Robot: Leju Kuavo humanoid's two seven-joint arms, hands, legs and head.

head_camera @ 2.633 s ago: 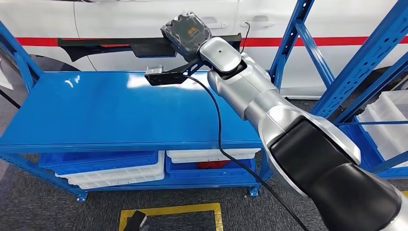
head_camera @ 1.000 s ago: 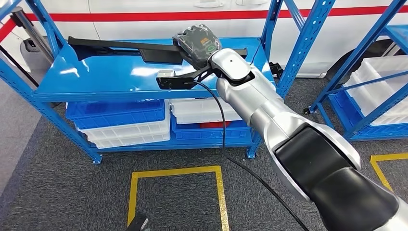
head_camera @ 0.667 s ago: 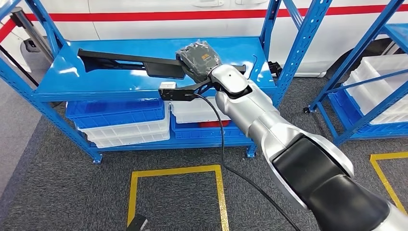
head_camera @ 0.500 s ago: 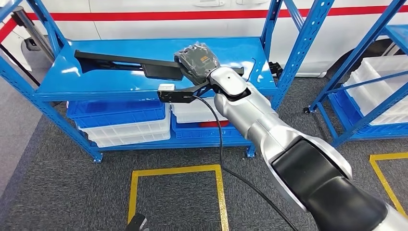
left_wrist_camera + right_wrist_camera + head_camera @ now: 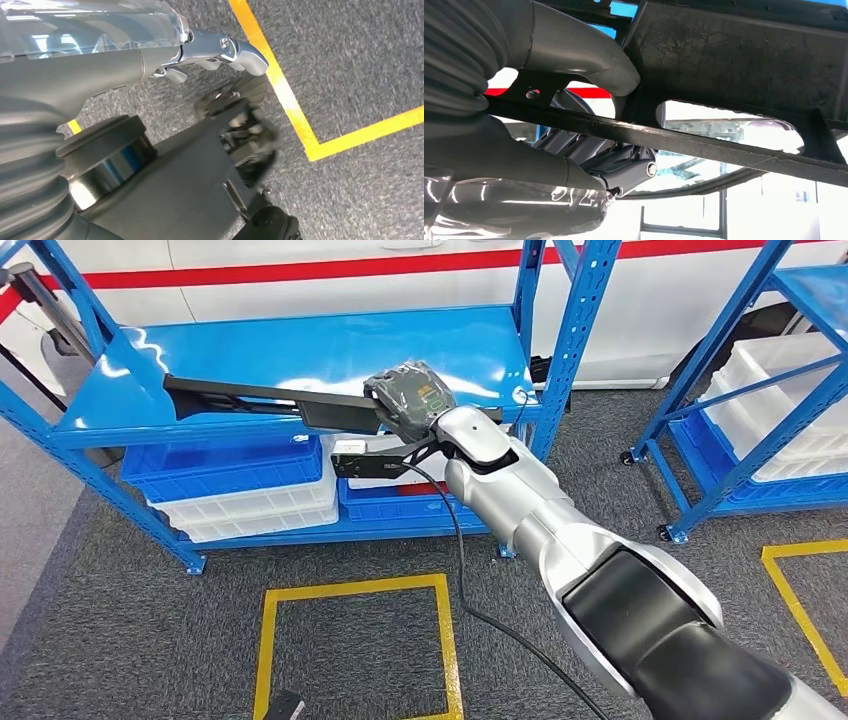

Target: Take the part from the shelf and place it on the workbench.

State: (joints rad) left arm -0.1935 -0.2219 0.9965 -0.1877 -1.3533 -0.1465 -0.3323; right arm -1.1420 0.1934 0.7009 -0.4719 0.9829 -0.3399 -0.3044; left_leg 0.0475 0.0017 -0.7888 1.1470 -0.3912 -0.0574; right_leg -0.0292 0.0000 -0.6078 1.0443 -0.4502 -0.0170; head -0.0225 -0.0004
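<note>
The right hand [image 5: 408, 400] is clamped on the part [image 5: 262, 400], a long black trim piece; in the right wrist view the thumb [image 5: 574, 55] and the darker fingers [image 5: 609, 162] close on its thin bar [image 5: 724, 150]. The part is gripped near one end, and the rest of it reaches out over the front of the blue shelf [image 5: 330, 350] toward the robot's left. It looks lifted rather than resting, though I cannot be sure it is fully free of the shelf edge.

The step in hand appears to be carrying the part away toward the workbench, which is not visible. Because the grip sits at one end, the free end will swing wide and tend to droop, so the turn should be slow, with the wrist held level and the part high enough to pass the shelf.

The left hand [image 5: 220, 50] hangs over the grey carpet beside a yellow floor line [image 5: 280, 90]; its fingers seem open and empty, but I cannot tell for sure.

The blue uprights [image 5: 575, 335] of the rack stand just beside the right hand and could catch the part in a turn. A black cable [image 5: 455, 540] trails from the wrist. White and blue bins [image 5: 240, 485] sit under the shelf, and a second rack [image 5: 760, 410] stands to the right.
</note>
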